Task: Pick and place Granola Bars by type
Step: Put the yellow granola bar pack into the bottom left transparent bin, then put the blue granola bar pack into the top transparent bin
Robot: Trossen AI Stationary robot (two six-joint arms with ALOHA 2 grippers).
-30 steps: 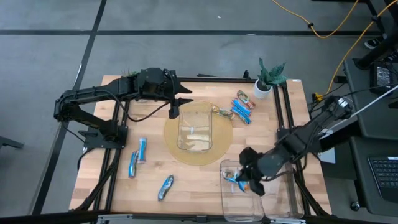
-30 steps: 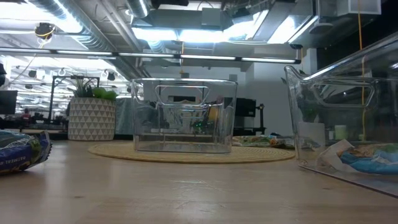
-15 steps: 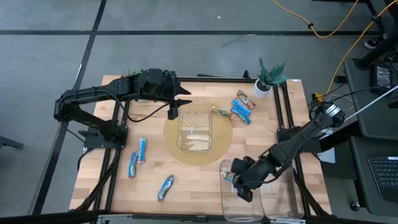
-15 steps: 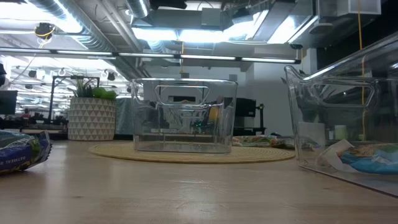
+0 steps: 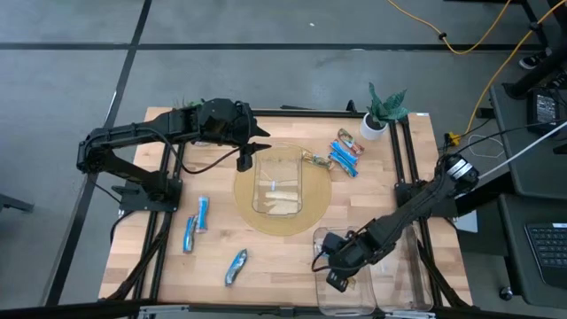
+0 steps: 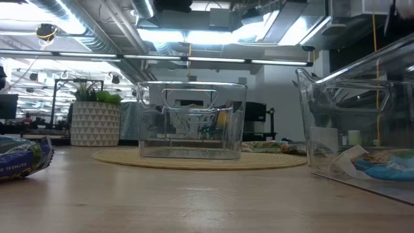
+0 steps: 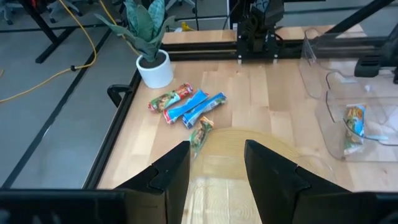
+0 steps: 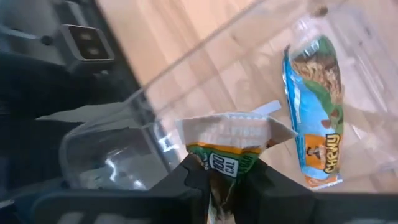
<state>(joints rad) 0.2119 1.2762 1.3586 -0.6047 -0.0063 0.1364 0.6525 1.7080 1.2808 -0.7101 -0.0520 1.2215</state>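
My right gripper (image 5: pixel 331 268) (image 8: pixel 227 171) is shut on a green-wrapped granola bar (image 8: pixel 227 146) over the clear bin (image 5: pixel 319 297) at the table's near right. A blue-and-green bar (image 8: pixel 314 112) lies on that bin's floor and also shows in the low view (image 6: pixel 388 165). My left gripper (image 5: pixel 246 159) (image 7: pixel 214 168) is open and empty above the far left rim of the centre bin (image 5: pixel 259 182). Several bars (image 5: pixel 345 149) lie by the plant, and one (image 5: pixel 313 159) lies at the mat's edge. Three blue bars (image 5: pixel 197 221) (image 5: pixel 236 266) lie on the left of the table. My right gripper pinches the green-wrapped bar between its two fingers, a little back from one end. That crimped pale end (image 8: pixel 227 127) sticks out past the fingertips. The bar is lifted clear, over the inside of the near right bin; the rest of the bar is hidden by the fingers.
The centre bin stands on a round woven mat (image 5: pixel 314 199). A second clear bin (image 5: pixel 403 283) stands right of the near right one. A potted plant (image 5: pixel 381 111) stands at the far right. Black rails (image 5: pixel 164 204) run along both sides of the table.
My right gripper has gone toward the table's near edge and a little to the left, carrying the green-wrapped bar across the near right bin. My left gripper has kept still.
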